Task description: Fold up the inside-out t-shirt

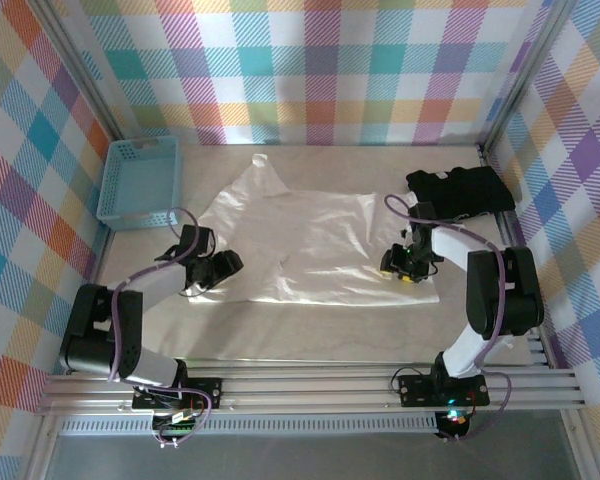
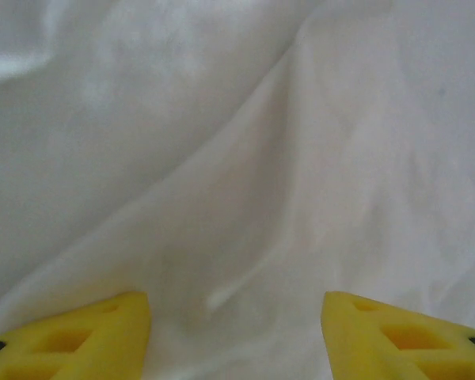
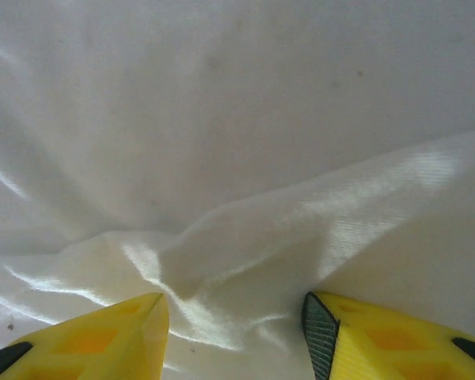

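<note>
Plaid walls box in a pale surface (image 1: 310, 335), with a white shirt spread on it and no fold made yet.
At mid-surface the inside-out t-shirt (image 1: 310, 240) lies mostly flat and softly wrinkled, between the blue basket (image 1: 140, 215) and the black folded garment (image 1: 460, 190). The left tool (image 2: 236, 309) hangs low over the near left hem, jaws apart, pinching nothing. The right tool (image 3: 236, 305) has its jaws apart astride a raised ridge of cloth. The grasp seems to be lining up; next, both tools need to close on the hem and lift together.
</note>
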You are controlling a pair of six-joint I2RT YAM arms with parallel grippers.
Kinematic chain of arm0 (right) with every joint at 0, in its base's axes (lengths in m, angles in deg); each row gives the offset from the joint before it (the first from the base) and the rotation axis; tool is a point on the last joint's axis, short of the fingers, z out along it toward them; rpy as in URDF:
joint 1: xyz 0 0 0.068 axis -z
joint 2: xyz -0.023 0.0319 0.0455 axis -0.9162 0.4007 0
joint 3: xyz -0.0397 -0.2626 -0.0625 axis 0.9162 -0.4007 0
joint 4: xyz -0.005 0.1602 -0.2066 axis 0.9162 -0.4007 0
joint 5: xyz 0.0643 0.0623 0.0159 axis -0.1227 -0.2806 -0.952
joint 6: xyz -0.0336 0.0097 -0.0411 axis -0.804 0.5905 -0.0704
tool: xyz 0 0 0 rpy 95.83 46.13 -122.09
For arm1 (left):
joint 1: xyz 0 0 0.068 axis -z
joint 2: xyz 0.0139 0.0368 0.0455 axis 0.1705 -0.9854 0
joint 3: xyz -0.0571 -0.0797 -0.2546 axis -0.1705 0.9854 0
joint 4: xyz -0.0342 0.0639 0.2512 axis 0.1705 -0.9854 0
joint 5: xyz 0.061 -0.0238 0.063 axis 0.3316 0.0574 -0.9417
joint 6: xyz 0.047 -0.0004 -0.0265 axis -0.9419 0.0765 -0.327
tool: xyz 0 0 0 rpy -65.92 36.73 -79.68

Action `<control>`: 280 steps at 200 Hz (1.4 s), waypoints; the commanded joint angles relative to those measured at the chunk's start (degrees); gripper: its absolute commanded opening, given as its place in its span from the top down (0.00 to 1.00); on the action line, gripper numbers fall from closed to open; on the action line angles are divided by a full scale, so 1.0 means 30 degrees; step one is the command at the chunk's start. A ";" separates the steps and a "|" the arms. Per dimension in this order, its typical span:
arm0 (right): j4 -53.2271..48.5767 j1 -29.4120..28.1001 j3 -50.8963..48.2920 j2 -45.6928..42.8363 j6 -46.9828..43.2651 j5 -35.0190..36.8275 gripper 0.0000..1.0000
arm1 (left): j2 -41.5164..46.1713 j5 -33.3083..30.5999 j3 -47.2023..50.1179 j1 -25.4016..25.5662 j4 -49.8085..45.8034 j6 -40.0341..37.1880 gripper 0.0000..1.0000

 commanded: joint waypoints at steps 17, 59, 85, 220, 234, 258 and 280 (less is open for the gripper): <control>-0.2814 0.0149 -0.3044 -0.1576 0.1836 0.0169 0.52 | 0.5048 -0.1090 0.3854 -0.0053 -0.4359 0.1127 0.40; -0.1459 0.0137 -0.4628 -0.6073 0.4263 0.0244 0.52 | 1.2522 -0.0799 0.5996 0.0299 -0.6660 0.3888 0.40; 0.0788 0.0133 -0.2810 -0.7045 0.2751 0.1303 0.48 | 1.1322 -0.2506 0.2876 0.0288 -0.4715 0.2152 0.35; -0.0345 0.2858 1.1888 0.8217 -0.1247 0.5644 0.41 | -0.6839 -0.1295 -1.1484 0.0134 -0.2080 -0.1785 0.33; -0.0750 0.2854 1.2624 0.8892 -0.1370 0.5292 0.45 | -0.7252 -0.1277 -1.1850 0.0129 -0.2175 -0.1902 0.33; -0.1466 0.2869 1.3523 0.9750 -0.1576 0.4942 0.59 | -0.8148 -0.1338 -1.2747 0.0129 -0.2603 -0.2192 0.33; -0.1631 0.2865 1.3573 0.9765 -0.1528 0.4587 0.69 | -0.9006 -0.1434 -1.3910 0.0124 -0.3381 -0.2383 0.33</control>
